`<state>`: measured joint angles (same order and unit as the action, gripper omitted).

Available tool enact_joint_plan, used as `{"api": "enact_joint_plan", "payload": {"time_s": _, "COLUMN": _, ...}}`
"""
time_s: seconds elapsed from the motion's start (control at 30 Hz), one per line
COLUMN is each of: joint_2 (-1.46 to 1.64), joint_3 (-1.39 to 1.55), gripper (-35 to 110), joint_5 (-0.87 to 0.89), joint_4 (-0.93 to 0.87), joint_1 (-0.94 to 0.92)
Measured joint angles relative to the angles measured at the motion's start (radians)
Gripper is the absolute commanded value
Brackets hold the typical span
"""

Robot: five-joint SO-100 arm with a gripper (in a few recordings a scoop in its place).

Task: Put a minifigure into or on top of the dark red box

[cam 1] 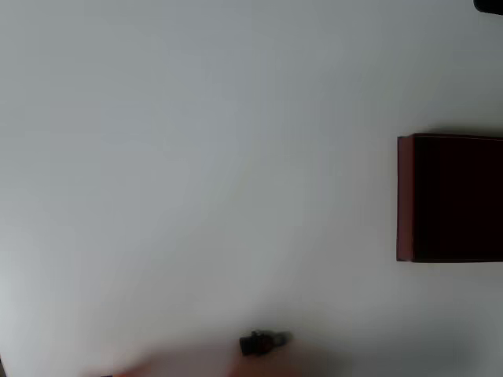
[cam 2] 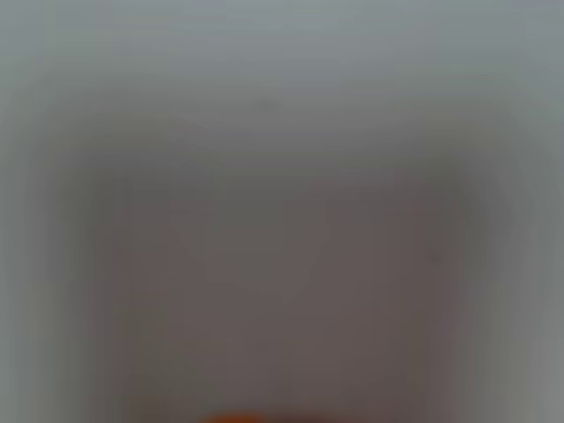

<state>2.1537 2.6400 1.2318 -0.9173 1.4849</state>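
Note:
In the overhead view the minifigure [cam 1: 265, 342] lies on its side on the white table near the bottom edge, black with a pale grey end pointing right. The dark red box [cam 1: 405, 196] stands at the right edge, its red-brown left wall lit and its inside nearly black, partly cut off by the frame. Box and figure are far apart. The wrist view is a grey blur, with an orange sliver of my gripper [cam 2: 236, 418] at its bottom edge. How the jaws stand cannot be made out.
The white table [cam 1: 196, 157] spreads wide and bare between the figure and the box. A small dark shape [cam 1: 489, 5] pokes in at the top right corner. A faint shadow lies along the bottom edge around the figure.

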Motion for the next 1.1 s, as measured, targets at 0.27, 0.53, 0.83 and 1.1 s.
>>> {"api": "enact_joint_plan", "payload": {"time_s": 0.27, "joint_2": 0.0, "joint_3": 0.0, "gripper": 0, "joint_5": 0.0, "joint_4": 0.0, "joint_1": 0.0}}
{"api": "enact_joint_plan", "payload": {"time_s": 0.53, "joint_2": 0.0, "joint_3": 0.0, "gripper": 0, "joint_5": 0.0, "joint_4": 0.0, "joint_1": 0.0}}
{"api": "enact_joint_plan", "payload": {"time_s": 0.83, "joint_2": 0.023, "joint_3": 0.028, "gripper": 0, "joint_5": -0.011, "joint_4": 0.015, "joint_1": 0.0}}
{"api": "enact_joint_plan", "payload": {"time_s": 1.1, "joint_2": 0.038, "joint_3": 0.028, "gripper": 0, "joint_5": -0.018, "joint_4": 0.034, "joint_1": 0.0}}
